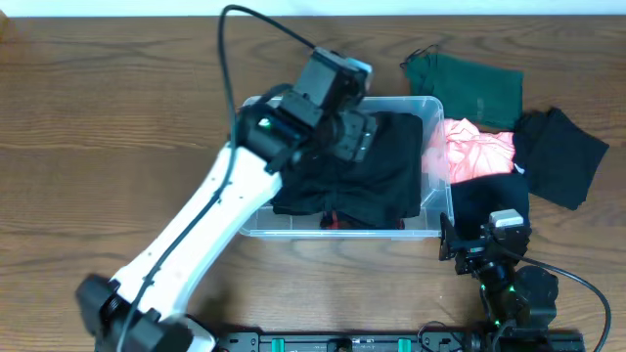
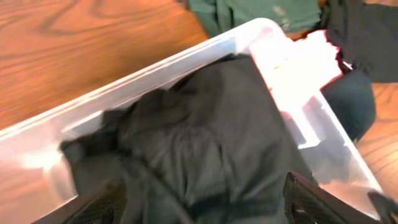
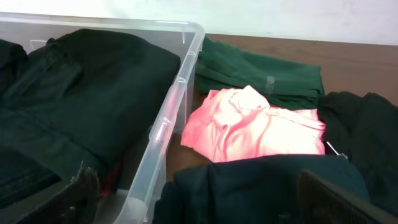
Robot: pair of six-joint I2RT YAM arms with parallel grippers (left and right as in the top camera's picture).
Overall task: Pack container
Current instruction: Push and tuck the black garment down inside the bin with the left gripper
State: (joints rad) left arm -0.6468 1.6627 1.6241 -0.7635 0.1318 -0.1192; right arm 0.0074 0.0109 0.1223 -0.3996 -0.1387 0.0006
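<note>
The clear container (image 1: 436, 210) stands mid-table, holding dark folded garments (image 1: 381, 166) with a bit of red beneath. It also shows in the left wrist view (image 2: 186, 59) and the right wrist view (image 3: 180, 93). My left gripper (image 1: 354, 137) hovers over the container, open and empty above a black garment (image 2: 205, 130). My right gripper (image 1: 486, 252) is open and empty near the table's front, right of the container, over a dark garment (image 3: 267, 186). A pink garment (image 1: 477, 152) lies beside the container's right wall, also seen in the right wrist view (image 3: 255, 127).
A green garment (image 1: 468, 86) lies at the back right, also in the right wrist view (image 3: 261, 71). A black garment (image 1: 559, 154) lies at the far right. Another dark garment (image 1: 489, 196) lies in front of the pink one. A black cable arcs over the left arm.
</note>
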